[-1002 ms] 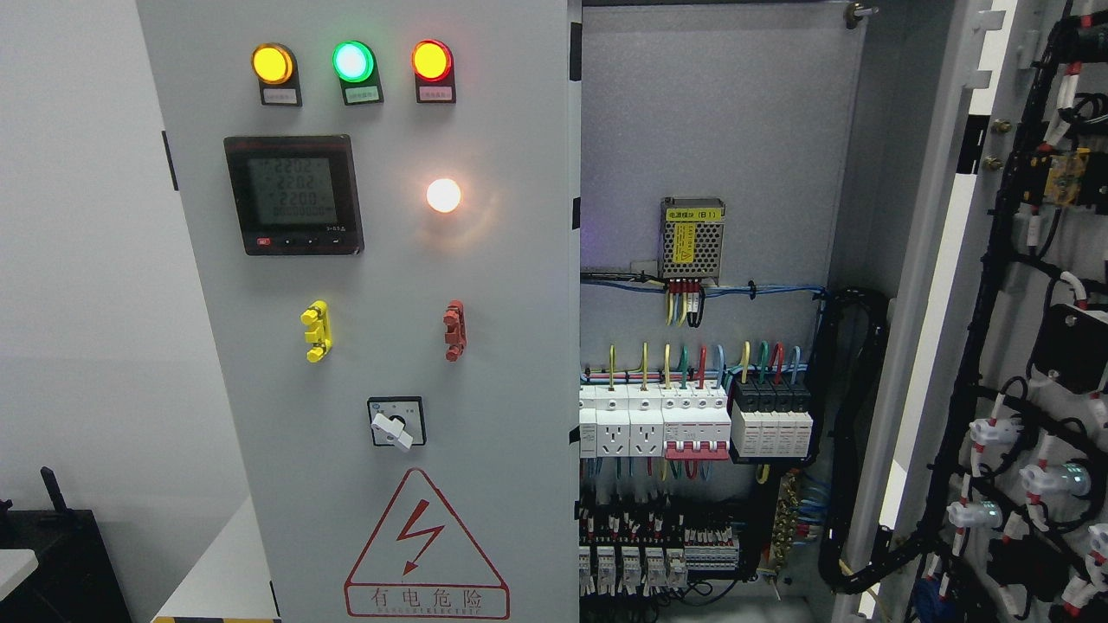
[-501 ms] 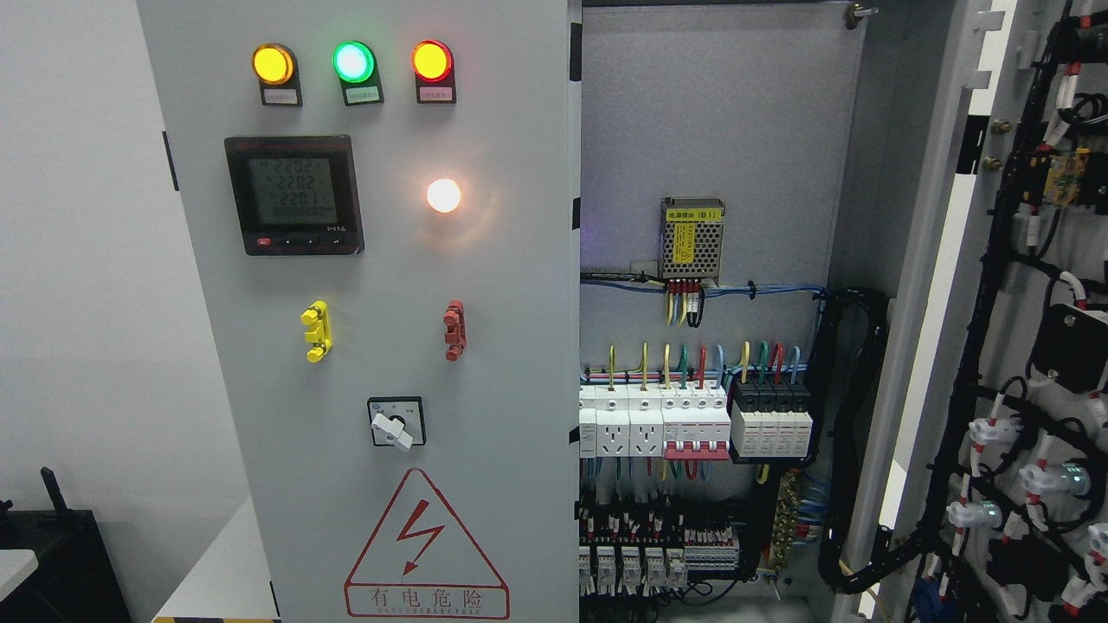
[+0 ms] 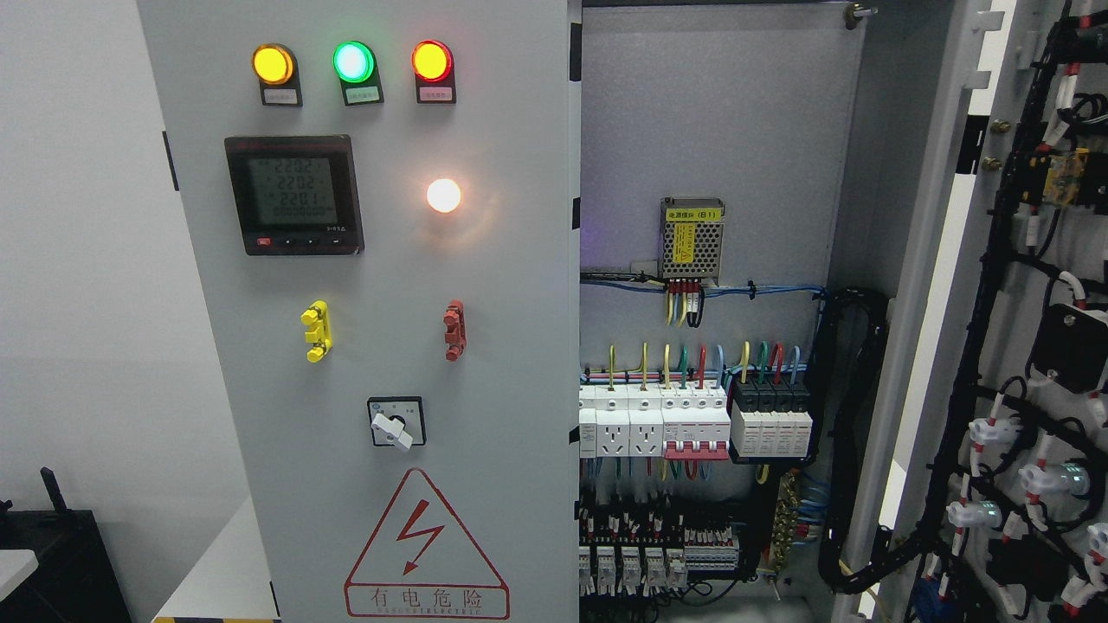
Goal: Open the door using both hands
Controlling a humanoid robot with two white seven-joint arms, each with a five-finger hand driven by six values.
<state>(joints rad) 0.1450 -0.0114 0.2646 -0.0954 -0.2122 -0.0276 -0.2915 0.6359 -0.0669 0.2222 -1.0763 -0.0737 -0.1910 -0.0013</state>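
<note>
From the head camera I see the electrical cabinet with its right door (image 3: 1030, 346) swung wide open, its inner face lined with black cable looms and white connectors, standing out at the far right of the breaker row (image 3: 692, 424). That breaker row, with its white sockets and red toggles, is my landmark: above it hangs the small meshed power supply (image 3: 692, 240) on the grey back panel, and below it runs a row of terminal blocks (image 3: 658, 554). To the left of the breaker row is the left door (image 3: 372, 329), which looks shut or nearly so, facing me with its amber, green and red indicator lamps (image 3: 352, 61) at the top, the digital meter (image 3: 293, 194) under them, a lit white lamp (image 3: 443, 195), a yellow clip (image 3: 316, 331) and a red clip (image 3: 454, 330), the rotary switch (image 3: 396, 422) and the triangular shock-warning sign (image 3: 426, 545) at the bottom. I judge the right half of the job done and the opening step at or near its end, unless the left door is meant to open too. If it is, the next move calls for bringing a hand up to that door's free edge, just left of the breaker row, and pulling it outward without brushing the live wiring. Neither hand shows anywhere in view, so I cannot tell whether either one is spread, curled or holding anything; nothing of the robot touches either door here.
</note>
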